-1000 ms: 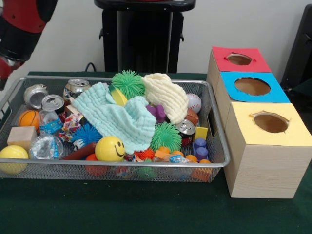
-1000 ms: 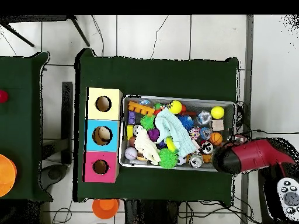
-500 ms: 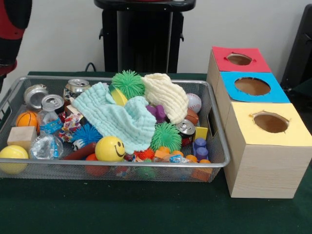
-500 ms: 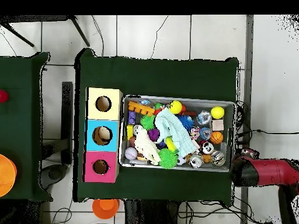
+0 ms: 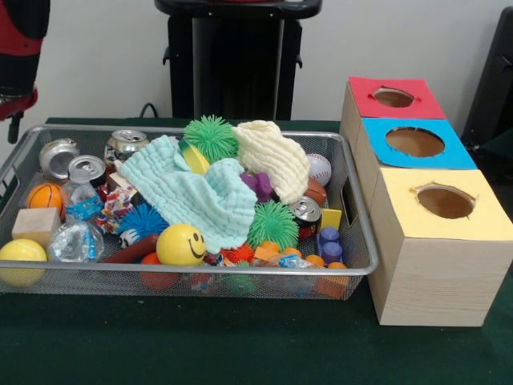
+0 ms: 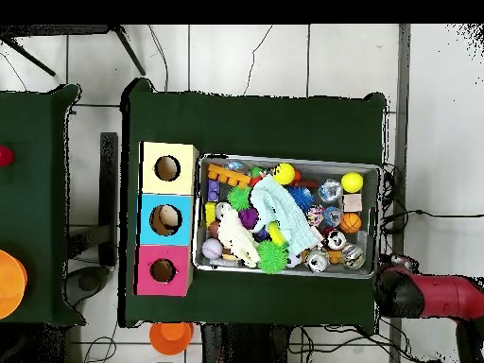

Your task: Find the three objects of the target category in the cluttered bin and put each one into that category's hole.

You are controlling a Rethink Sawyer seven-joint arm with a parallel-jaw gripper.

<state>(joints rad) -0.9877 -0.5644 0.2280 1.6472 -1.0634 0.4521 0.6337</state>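
The wire mesh bin (image 5: 362,258) (image 6: 379,170) holds a jumble. A mint cloth (image 5: 188,195) (image 6: 282,214) and a cream cloth (image 5: 272,156) (image 6: 236,243) lie on top. Drink cans (image 5: 128,143) (image 5: 58,154) (image 5: 306,210) sit at the back left and the right. A yellow smiley ball (image 5: 180,245), a small basketball (image 5: 46,195), a baseball (image 5: 319,168) and green spiky balls (image 5: 212,136) lie among them. Three wooden boxes stand beside the bin, with holes in red (image 5: 393,97), blue (image 5: 414,142) and yellow (image 5: 445,201) tops. My gripper (image 6: 388,280) hangs outside the bin's corner, holding nothing that I can see.
The red and black arm (image 5: 20,56) (image 6: 440,295) stands off the table's edge by the bin's can corner. A wooden block (image 5: 35,224), a yellow ball (image 5: 21,258), purple and orange toy bricks (image 5: 327,243) and crumpled plastic bottles (image 5: 78,239) also fill the bin. Another table (image 6: 28,189) stands beside this one.
The arm has drawn back from over the bin's can corner to beyond the table's edge. Nothing in the bin has moved.
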